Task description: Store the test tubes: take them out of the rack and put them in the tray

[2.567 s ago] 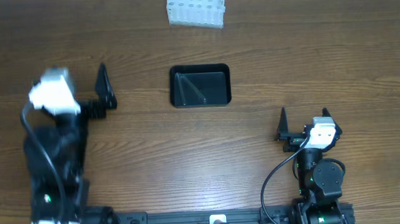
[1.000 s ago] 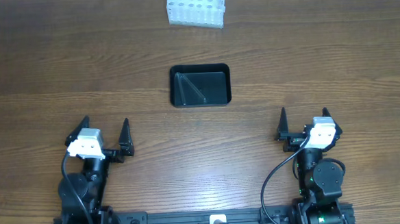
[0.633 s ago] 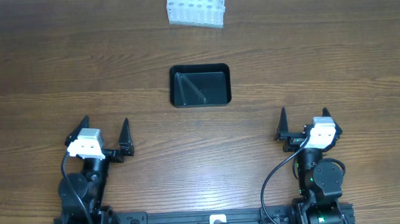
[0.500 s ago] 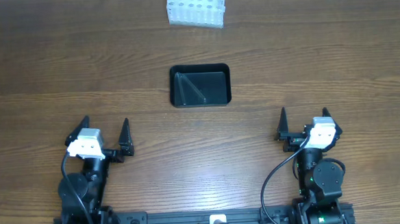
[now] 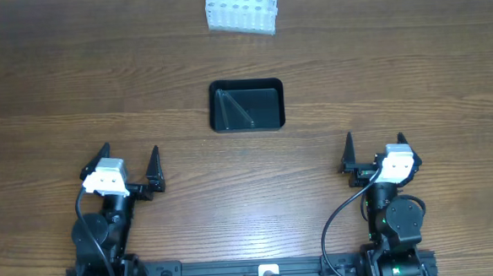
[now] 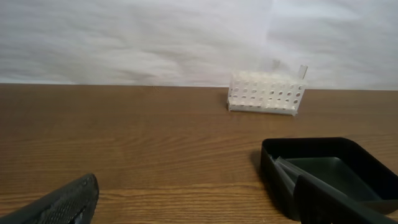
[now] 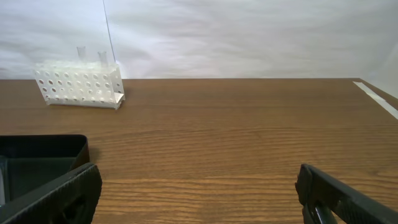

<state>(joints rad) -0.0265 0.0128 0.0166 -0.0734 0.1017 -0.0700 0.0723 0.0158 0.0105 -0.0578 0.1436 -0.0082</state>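
The left tool and right tool are held low by the arm bases, each with fingers spread apart and nothing gripped. Further out on the worktop, midway between the two and well ahead of both, the tray is placed; at least two tubes are laid inside, so part of the job is judged done. At the far edge the rack is set, well apart from either tool, with at least two upright tubes yet to be moved.
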